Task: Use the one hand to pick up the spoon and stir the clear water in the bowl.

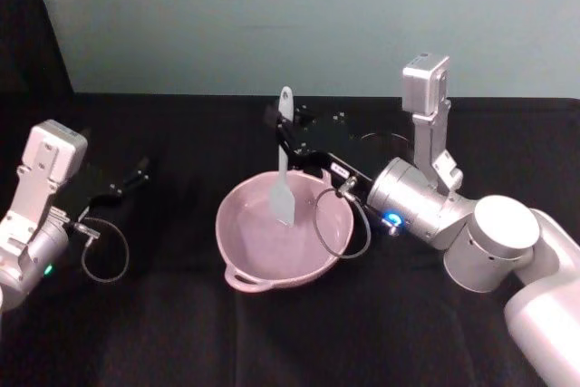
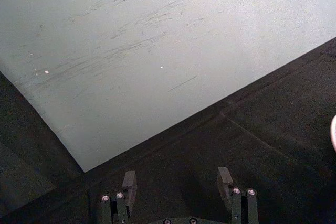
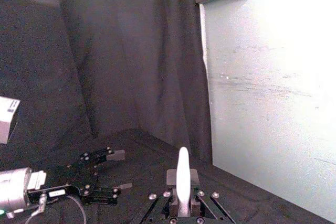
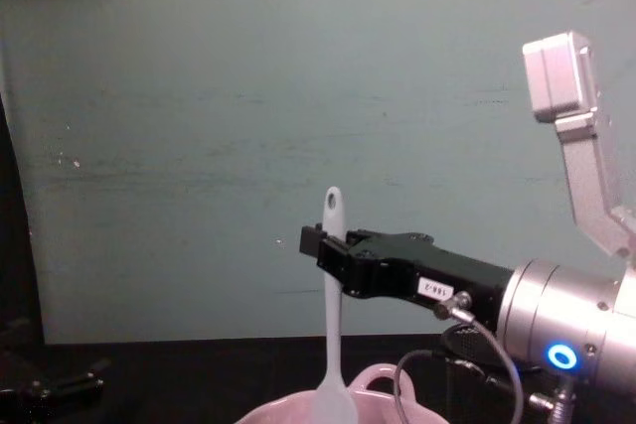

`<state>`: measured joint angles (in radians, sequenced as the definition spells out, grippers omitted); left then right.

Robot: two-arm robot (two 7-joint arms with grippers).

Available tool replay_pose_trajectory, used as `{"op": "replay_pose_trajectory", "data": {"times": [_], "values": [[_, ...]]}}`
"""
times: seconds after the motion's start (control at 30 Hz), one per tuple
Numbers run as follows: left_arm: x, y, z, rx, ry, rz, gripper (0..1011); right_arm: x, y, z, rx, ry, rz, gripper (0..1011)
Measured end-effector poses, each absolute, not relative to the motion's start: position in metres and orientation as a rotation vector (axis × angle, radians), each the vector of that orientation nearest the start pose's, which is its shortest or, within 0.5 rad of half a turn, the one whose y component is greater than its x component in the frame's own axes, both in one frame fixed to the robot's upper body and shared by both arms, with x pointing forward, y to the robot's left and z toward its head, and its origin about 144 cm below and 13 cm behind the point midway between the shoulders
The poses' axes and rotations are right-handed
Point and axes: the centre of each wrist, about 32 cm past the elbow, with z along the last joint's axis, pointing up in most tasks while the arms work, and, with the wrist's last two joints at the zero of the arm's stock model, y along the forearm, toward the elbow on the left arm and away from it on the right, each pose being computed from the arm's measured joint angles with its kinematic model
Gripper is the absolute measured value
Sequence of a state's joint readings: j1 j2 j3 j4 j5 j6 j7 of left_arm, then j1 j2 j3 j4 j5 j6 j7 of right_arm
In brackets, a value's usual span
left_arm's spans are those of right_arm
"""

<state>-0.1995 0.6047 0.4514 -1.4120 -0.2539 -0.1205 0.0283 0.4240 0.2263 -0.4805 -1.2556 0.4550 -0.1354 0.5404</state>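
With the right gripper clamped on the upright spoon, blade down in the bowl, I'd stir in slow small circles clear of the rim; the left gripper sits parked, fingers wide.

Head camera looks down on the counter, chest camera low, close, facing the 12 o'clock wall, both share the spoon, wrist cameras look forward.

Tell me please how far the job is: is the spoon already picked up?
Done: the right tool is shut on the spoon, held upright. In hand: its blade is down inside the bowl. Still to do: the stirring itself; one moment cannot show how much was made. The left tool rests open at the side.
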Motion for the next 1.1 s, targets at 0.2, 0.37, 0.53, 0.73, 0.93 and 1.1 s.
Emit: {"op": "replay_pose_trajectory", "data": {"times": [0.2,0.37,0.53,0.73,0.93,1.1], "values": [[0.489,0.310,1.140,0.304,-0.285,1.248,1011,0.552,-0.185,1.185,0.152,-0.039,-0.672,117],[0.489,0.310,1.140,0.304,-0.285,1.248,1011,0.548,-0.191,1.197,0.167,-0.030,-0.678,117],[0.489,0.310,1.140,0.305,-0.285,1.248,1011,0.547,-0.197,1.210,0.173,-0.025,-0.696,116],[0.489,0.310,1.140,0.304,-0.285,1.248,1011,0.546,-0.203,1.223,0.185,-0.034,-0.719,116],[0.489,0.310,1.140,0.304,-0.285,1.248,1011,0.548,-0.210,1.234,0.210,-0.035,-0.751,116],[0.489,0.310,1.140,0.305,-0.285,1.248,1011,0.549,-0.221,1.243,0.238,-0.033,-0.795,116]]}}
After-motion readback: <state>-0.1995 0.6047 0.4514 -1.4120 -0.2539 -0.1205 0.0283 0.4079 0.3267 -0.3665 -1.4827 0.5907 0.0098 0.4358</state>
